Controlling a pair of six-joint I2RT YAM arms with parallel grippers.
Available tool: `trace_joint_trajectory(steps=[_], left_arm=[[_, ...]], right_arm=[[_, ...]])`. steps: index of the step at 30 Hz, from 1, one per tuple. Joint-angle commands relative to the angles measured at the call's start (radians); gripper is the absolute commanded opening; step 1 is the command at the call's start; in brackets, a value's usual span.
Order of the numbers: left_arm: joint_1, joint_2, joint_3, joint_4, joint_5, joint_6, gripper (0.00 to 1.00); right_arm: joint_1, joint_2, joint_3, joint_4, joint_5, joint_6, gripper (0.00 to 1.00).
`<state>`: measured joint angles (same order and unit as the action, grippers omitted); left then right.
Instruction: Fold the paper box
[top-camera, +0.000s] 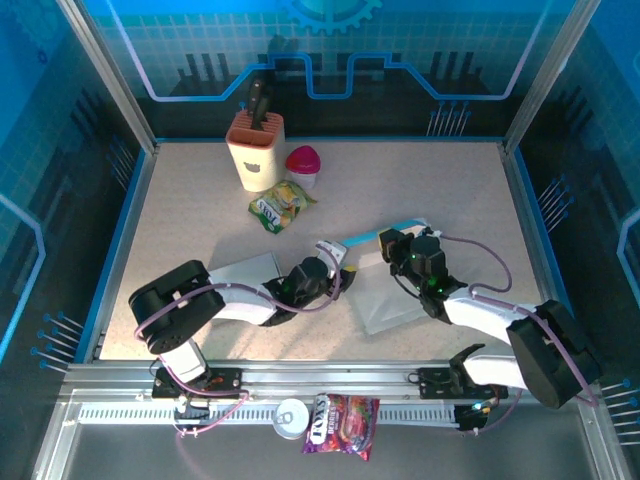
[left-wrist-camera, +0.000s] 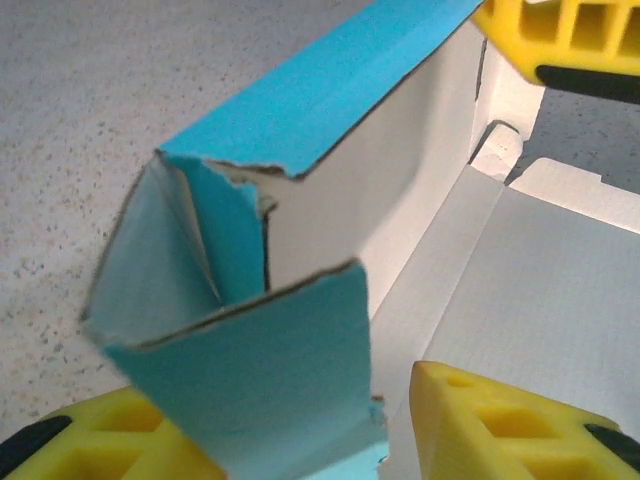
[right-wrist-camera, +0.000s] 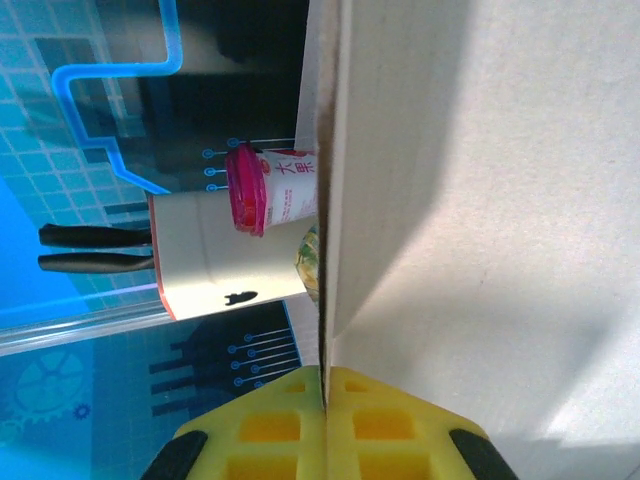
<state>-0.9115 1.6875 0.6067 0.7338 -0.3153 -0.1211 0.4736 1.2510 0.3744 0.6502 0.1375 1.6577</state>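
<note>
Left gripper (left-wrist-camera: 280, 405) has its jaws parted around one blue flap (left-wrist-camera: 255, 350) of the box (top-camera: 392, 300), not pinching it. Right gripper (right-wrist-camera: 325, 378) is clamped tight on the box's white wall (right-wrist-camera: 480, 200). I count one box, sitting mid-table (top-camera: 200, 200) close to me. Behind it are one knife block (top-camera: 255, 152), one cup (top-camera: 304, 162) and one snack bag (top-camera: 281, 205).

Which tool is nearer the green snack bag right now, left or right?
Left. The left tool sits at the paper box's blue corner, toward the robot and right of the green snack bag. The right tool pinches the box wall farther right.
</note>
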Motion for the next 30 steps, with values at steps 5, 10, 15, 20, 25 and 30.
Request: trace_joint_trajectory(steps=[5, 10, 15, 20, 25, 30], left_arm=[[0.041, -0.091, -0.095, 0.132, 0.073, 0.075, 0.5], [0.044, -0.164, -0.169, 0.161, 0.117, 0.08, 0.49], [0.138, -0.2, -0.194, 0.127, 0.134, 0.043, 0.45], [0.225, -0.203, -0.176, 0.08, 0.23, 0.059, 0.35], [0.227, -0.153, -0.168, 0.137, 0.37, 0.112, 0.29], [0.227, -0.099, -0.188, 0.236, 0.406, 0.115, 0.29]], right_arm=[[-0.081, 0.004, -0.01, 0.087, -0.113, -0.028, 0.0], [-0.13, 0.093, 0.022, 0.245, -0.236, -0.053, 0.0], [-0.121, 0.209, 0.057, 0.338, -0.288, -0.035, 0.0], [-0.123, 0.276, 0.063, 0.364, -0.312, -0.035, 0.0], [-0.121, 0.321, 0.06, 0.422, -0.318, -0.013, 0.0], [-0.12, 0.293, 0.062, 0.389, -0.312, -0.025, 0.0]])
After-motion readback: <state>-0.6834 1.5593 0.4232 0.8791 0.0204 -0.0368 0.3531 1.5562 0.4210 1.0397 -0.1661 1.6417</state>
